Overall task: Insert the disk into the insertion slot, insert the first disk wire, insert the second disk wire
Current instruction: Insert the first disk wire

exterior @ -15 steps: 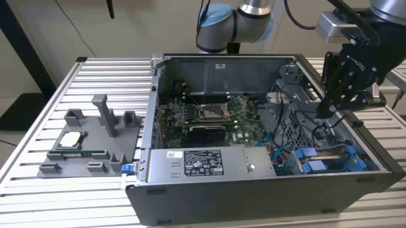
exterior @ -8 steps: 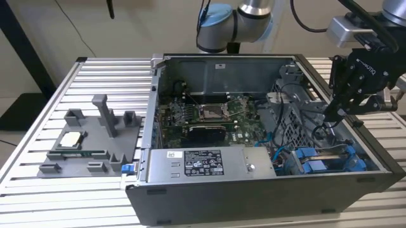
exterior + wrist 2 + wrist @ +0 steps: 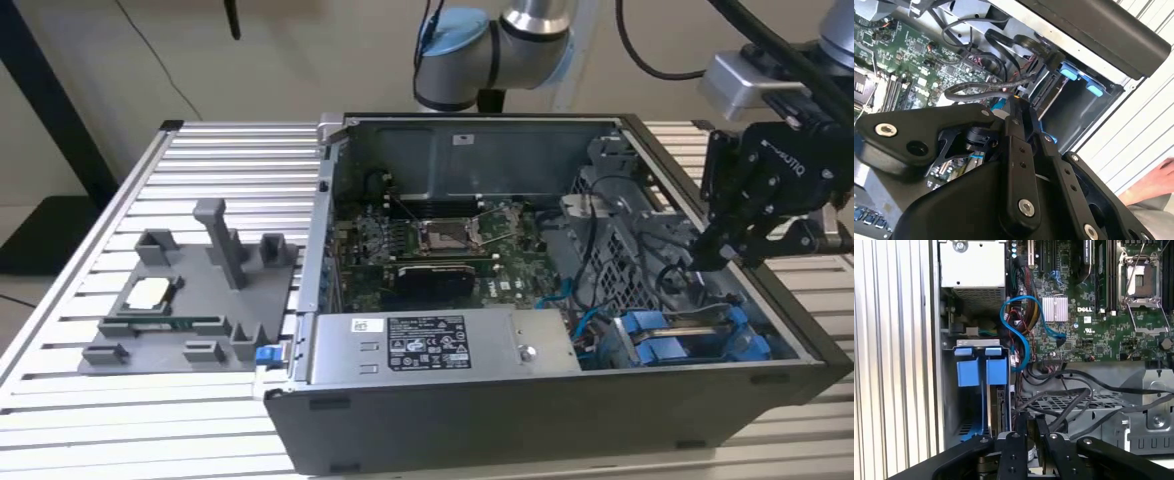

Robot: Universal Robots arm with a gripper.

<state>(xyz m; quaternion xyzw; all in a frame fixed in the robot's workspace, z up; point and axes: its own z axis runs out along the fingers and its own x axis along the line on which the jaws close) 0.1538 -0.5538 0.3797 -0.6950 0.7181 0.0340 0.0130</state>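
Where the open dark grey metal computer case [image 3: 534,420] stands on the slatted aluminium desk [image 3: 200,170], the black tool [image 3: 703,262] hangs over the case's side at the exterior view's right, above the near corner that houses the drive cage. The tool is nearly closed; whether it is pinching anything cannot be told. In the first wrist view the tool [image 3: 1031,422] is just above a tangle of round black cables [image 3: 1074,390] that cross a perforated grey metal plate. In the second wrist view the tool [image 3: 1016,100] is close beside a looped black cable [image 3: 979,89].

The flat silver-grey disk in its bright blue plastic carrier [image 3: 997,374] sits on edge inside the insertion slot [image 3: 949,400], a grey metal bay, with another blue carrier tab [image 3: 968,372] just beside it. A thin bright blue flat cable [image 3: 1019,335] loops from the green motherboard [image 3: 1089,325] towards the bay; whether it reaches the disk cannot be told.

Along the near wall of the case lies a grey labelled power-supply box [image 3: 441,345]. On the desk at the exterior view's left, beside the case, rests a grey plastic fixture plate [image 3: 187,300] with upright posts. A person's hand [image 3: 1154,182] shows outside the case in the second wrist view.
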